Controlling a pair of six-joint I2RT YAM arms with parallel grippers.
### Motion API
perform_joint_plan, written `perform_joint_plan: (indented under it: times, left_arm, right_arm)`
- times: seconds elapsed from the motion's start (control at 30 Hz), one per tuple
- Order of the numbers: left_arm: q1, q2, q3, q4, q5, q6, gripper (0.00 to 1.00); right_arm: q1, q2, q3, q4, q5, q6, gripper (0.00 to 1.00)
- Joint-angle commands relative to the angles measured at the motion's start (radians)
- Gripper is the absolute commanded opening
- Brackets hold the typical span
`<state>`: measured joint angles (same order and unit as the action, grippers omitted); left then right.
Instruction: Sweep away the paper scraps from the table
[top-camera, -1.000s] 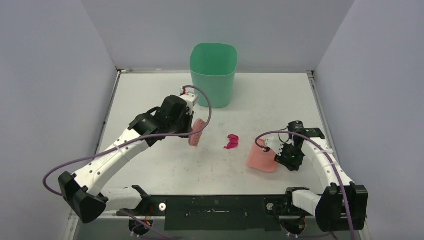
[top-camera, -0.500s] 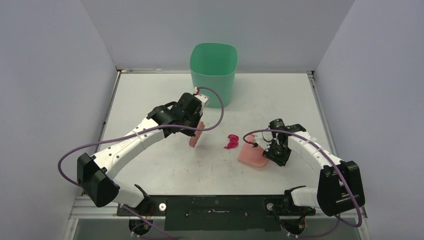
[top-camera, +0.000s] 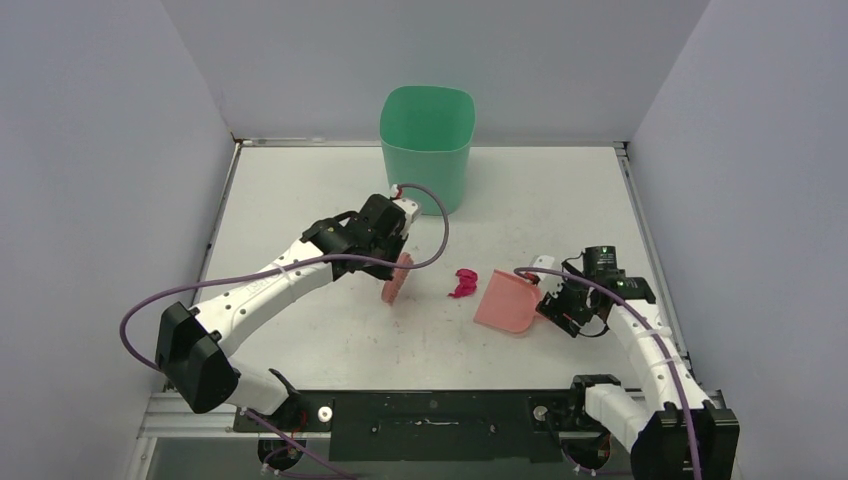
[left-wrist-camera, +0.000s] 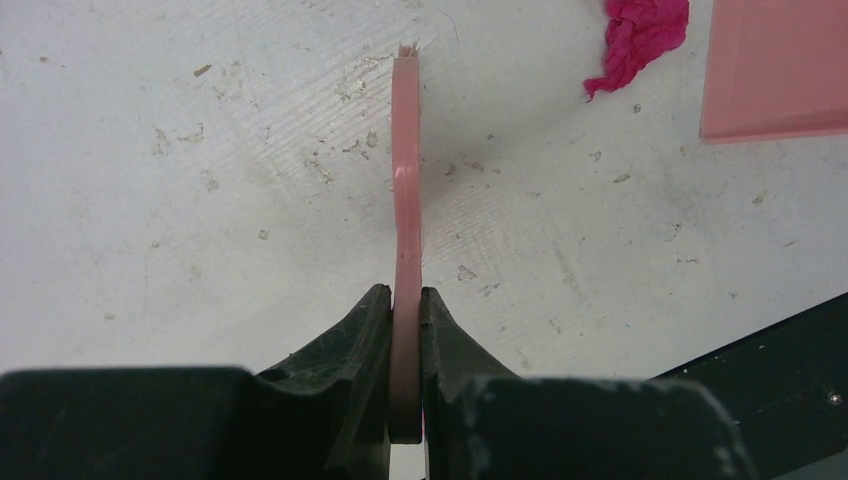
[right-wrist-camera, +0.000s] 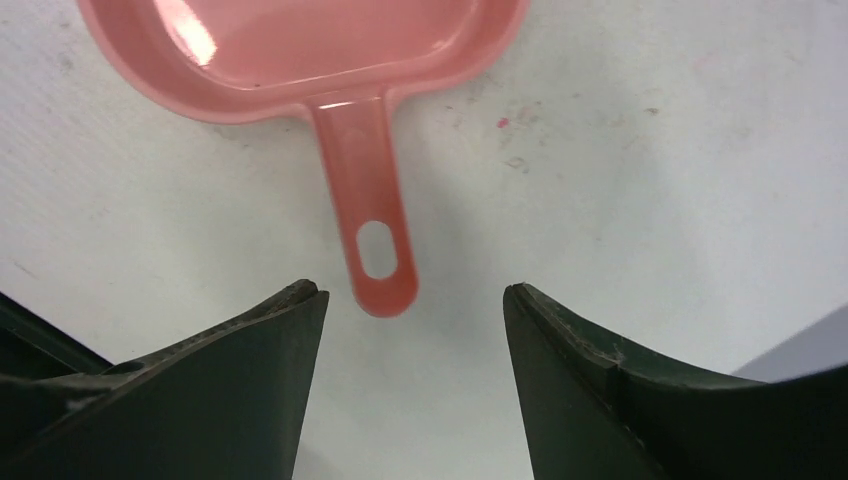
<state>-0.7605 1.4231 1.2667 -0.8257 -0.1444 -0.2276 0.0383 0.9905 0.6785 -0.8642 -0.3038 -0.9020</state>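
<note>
**STATUS: 1 SCRAP ON TABLE, BRUSH GRIPPED, DUSTPAN UNGRIPPED**

**Work surface.** The table is white and carries scuff marks and fine specks. A green bin stands upright at the middle of its far edge.

**Task item.** 1 paper scrap is visible: magenta, crumpled, lying on the table slightly right of centre, in the half nearer the arm bases. It sits between the brush on its left and the dustpan on its right. The dustpan's flat lip is just beside the scrap (the left wrist view shows a narrow strip of bare table between them).

**Left gripper.** The left gripper is fully closed on the handle of the pink brush, with 1 finger pressed on each flat side. The brush extends straight out from the fingers and is seen edge-on, with a tuft of bristles at its far tip. In the top view the brush head hangs left of the scrap, well apart from the left edge. Whether the bristles touch the table cannot be determined.

**Right gripper.** The right gripper is wide open and holds nothing. The pink dustpan lies on the table, hollow side up, toward the right edge. Its handle, with an oval hole near the end, points into the gap between the 2 fingers. Bare table shows on both sides of the handle, so neither finger touches it.
</note>
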Motion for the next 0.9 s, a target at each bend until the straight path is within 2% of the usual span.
perform_joint_plan:
  times: [0.0, 0.33, 0.4, 0.47, 0.57, 0.7, 0.87]
  left_arm:
    - [-0.001, -0.034, -0.007, 0.075, 0.036, 0.001, 0.0]
    - [0.001, 0.009, 0.081, 0.052, 0.025, 0.033, 0.0]
    - [0.003, 0.028, 0.122, 0.025, 0.01, 0.062, 0.0]
    - [0.006, 0.053, 0.174, -0.01, -0.03, 0.086, 0.0]
    - [0.011, 0.081, 0.244, -0.043, -0.017, 0.092, 0.0]
    - [0.012, 0.153, 0.361, -0.116, -0.014, 0.104, 0.0]
    - [0.013, 0.258, 0.53, -0.243, -0.057, 0.134, 0.0]
  right_arm:
    - [-0.023, 0.002, -0.063, 0.042, -0.125, -0.064, 0.66]
    - [-0.09, 0.153, -0.044, 0.05, -0.133, -0.07, 0.46]
    - [-0.09, 0.161, -0.041, 0.05, -0.126, -0.074, 0.38]
    - [-0.089, 0.171, -0.023, 0.032, -0.123, -0.083, 0.25]
    - [-0.09, 0.192, 0.044, -0.05, -0.122, -0.1, 0.14]
    - [-0.084, 0.209, 0.153, -0.175, -0.076, -0.108, 0.08]
    - [-0.053, 0.244, 0.248, -0.293, 0.0, -0.083, 0.05]
